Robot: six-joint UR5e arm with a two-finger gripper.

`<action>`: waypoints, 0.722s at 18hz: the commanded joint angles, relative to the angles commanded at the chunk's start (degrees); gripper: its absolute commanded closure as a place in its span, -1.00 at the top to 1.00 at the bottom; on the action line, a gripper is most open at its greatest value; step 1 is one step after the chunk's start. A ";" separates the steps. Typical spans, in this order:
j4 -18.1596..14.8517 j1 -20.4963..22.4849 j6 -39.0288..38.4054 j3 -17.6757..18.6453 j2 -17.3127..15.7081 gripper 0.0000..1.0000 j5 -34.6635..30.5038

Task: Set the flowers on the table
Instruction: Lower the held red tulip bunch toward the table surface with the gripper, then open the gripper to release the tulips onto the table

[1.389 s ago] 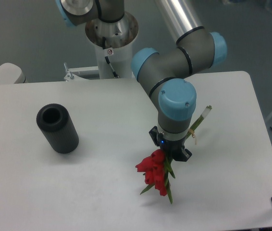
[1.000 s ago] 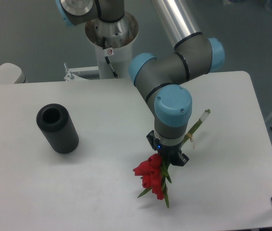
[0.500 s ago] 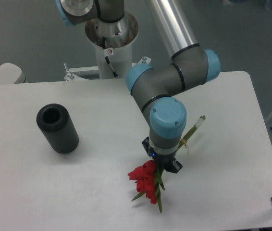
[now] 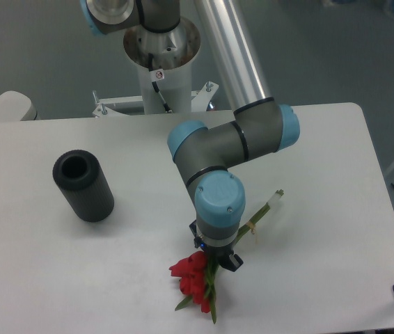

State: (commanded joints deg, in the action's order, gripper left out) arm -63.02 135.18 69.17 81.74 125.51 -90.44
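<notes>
The flowers [image 4: 193,282] are a small bunch of red tulips with green leaves. Their thin green stems run up and right to pale cut ends [image 4: 275,196]. My gripper [image 4: 214,259] points down over the front middle of the white table [image 4: 322,278] and is shut on the stems just behind the blooms. The wrist hides the middle of the stems and most of the fingers. The blooms sit low over the tabletop; I cannot tell whether they touch it.
A black hollow cylinder [image 4: 83,186] stands on the table's left side, its opening facing the camera. The arm's base column [image 4: 161,62] stands behind the table's far edge. The table's front edge is close below the blooms.
The gripper has carried the flowers steadily left and toward the table's front edge, with the arm's elbow lowering. The grip on the stems is unchanged and the cylinder has not moved.
</notes>
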 joint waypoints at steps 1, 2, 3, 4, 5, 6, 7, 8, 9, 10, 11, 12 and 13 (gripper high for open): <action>0.00 0.00 0.09 0.35 -0.09 -0.26 0.00; 0.00 0.09 0.09 0.53 -0.09 0.12 0.17; 0.09 0.09 0.09 0.62 -0.09 0.72 0.18; 0.09 0.09 -0.35 0.70 -0.26 1.00 0.09; 0.09 0.09 -0.52 0.70 -0.35 1.00 0.09; 0.09 0.09 -0.44 0.79 -0.53 1.00 -0.17; 0.00 0.17 -0.26 1.14 -0.96 1.00 -0.09; 0.00 0.26 -0.09 1.49 -1.58 1.00 0.00; 0.00 0.35 0.00 1.67 -1.76 1.00 0.09; 0.00 0.44 0.26 1.67 -2.11 1.00 0.09; 0.00 0.70 0.35 1.67 -2.46 1.00 0.09; -0.09 1.05 0.53 1.58 -2.90 1.00 0.17; -0.18 1.49 0.53 1.50 -3.34 1.00 0.18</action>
State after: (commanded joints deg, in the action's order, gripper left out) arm -63.19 136.67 69.70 83.23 122.17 -90.26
